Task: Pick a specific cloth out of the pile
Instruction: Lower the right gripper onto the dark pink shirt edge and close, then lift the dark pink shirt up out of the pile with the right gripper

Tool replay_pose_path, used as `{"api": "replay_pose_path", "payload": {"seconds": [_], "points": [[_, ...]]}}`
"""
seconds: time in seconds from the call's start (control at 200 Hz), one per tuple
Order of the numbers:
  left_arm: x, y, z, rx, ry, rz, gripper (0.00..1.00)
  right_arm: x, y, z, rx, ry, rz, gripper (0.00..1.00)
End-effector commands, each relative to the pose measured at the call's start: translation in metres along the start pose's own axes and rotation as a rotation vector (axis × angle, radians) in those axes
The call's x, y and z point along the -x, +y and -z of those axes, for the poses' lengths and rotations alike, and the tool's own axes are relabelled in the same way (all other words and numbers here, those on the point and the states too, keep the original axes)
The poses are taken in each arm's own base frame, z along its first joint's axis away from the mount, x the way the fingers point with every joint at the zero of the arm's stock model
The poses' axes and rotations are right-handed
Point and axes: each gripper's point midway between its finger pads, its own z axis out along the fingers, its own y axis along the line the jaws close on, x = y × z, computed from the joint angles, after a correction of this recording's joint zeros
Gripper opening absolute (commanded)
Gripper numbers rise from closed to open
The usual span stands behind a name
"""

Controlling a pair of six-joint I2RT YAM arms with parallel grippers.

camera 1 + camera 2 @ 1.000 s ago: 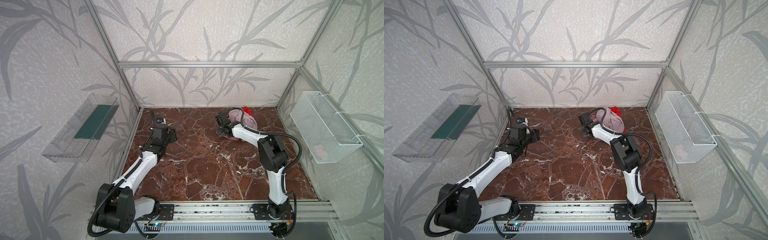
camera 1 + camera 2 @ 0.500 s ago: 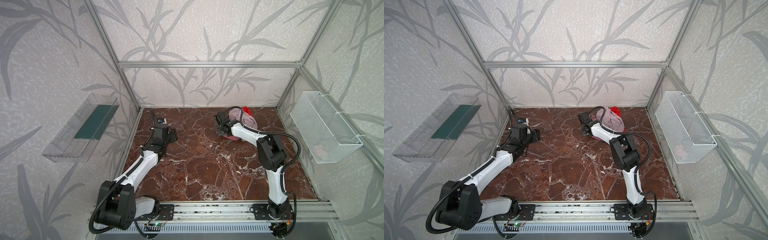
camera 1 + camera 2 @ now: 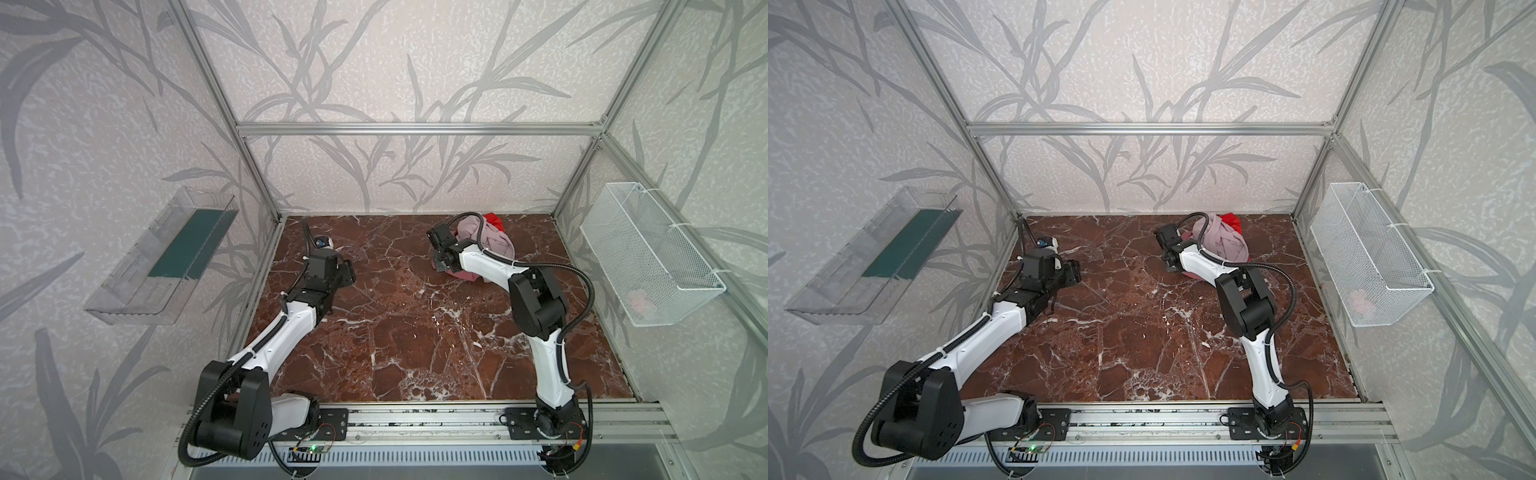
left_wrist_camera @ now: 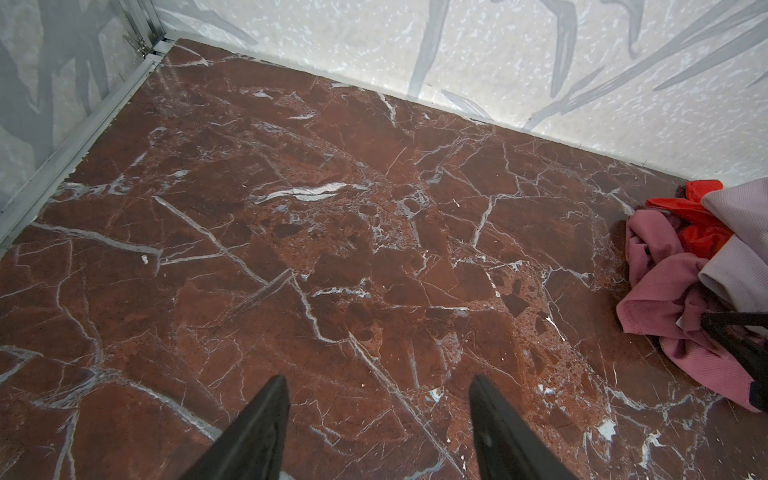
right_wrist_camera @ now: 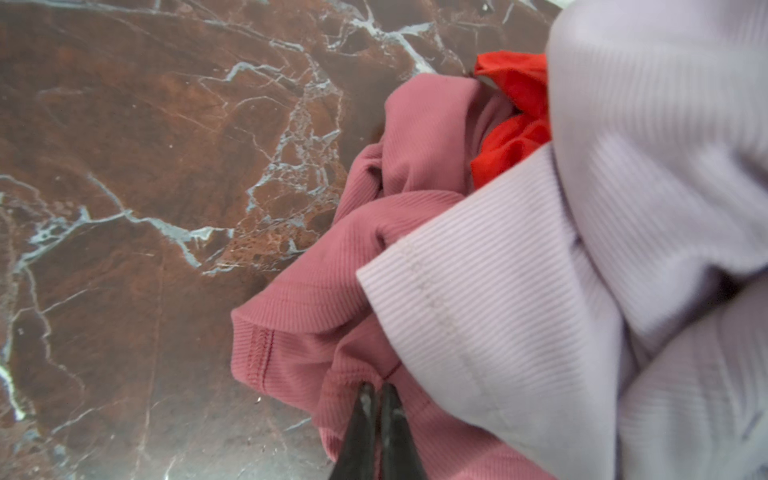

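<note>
The cloth (image 5: 316, 299), dusty rose and ribbed, lies at the front edge of the pile (image 3: 484, 239) near the tabletop's (image 4: 291, 208) back wall, partly under a pale lilac cloth (image 5: 540, 291). The right claw (image 5: 376, 395) is pressed together, pinching its fold. The left claw (image 4: 378, 380) hangs spread over bare tabletop, well apart.

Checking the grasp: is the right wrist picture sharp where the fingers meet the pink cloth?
Right wrist view: sharp on the dusty rose cloth at the shut fingers; the lilac cloth is partly blurred. Left wrist view: that cloth is sharp too.
</note>
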Motion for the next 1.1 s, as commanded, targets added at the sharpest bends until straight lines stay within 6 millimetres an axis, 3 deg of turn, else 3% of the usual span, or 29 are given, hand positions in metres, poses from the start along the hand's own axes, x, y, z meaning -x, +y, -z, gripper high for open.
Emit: {"api": "replay_pose_path", "payload": {"seconds": [0.0, 0.4, 0.665, 0.74, 0.765, 0.94, 1.1], "points": [[0.0, 0.003, 0.003, 0.01, -0.009, -0.01, 0.67, 0.01, -0.007, 0.02, -0.014, -0.028, -0.021, 0.0], [0.006, -0.007, 0.009, -0.036, -0.003, 0.023, 0.67, 0.032, -0.034, 0.092, 0.091, -0.172, -0.113, 0.0], [0.008, -0.018, 0.015, -0.083, 0.037, 0.067, 0.67, 0.048, -0.057, 0.128, 0.182, -0.238, -0.175, 0.0], [0.009, -0.021, 0.017, -0.096, 0.048, 0.077, 0.67, 0.051, -0.067, 0.13, 0.181, -0.244, -0.193, 0.0], [0.009, -0.022, 0.018, -0.099, 0.051, 0.079, 0.67, 0.058, -0.074, 0.142, 0.187, -0.271, -0.21, 0.0], [0.012, -0.022, 0.022, -0.1, 0.041, 0.081, 0.67, 0.071, -0.096, 0.167, 0.241, -0.32, -0.271, 0.0], [0.017, -0.024, 0.024, -0.11, 0.029, 0.087, 0.67, 0.078, -0.102, 0.191, 0.282, -0.359, -0.27, 0.0]]}}
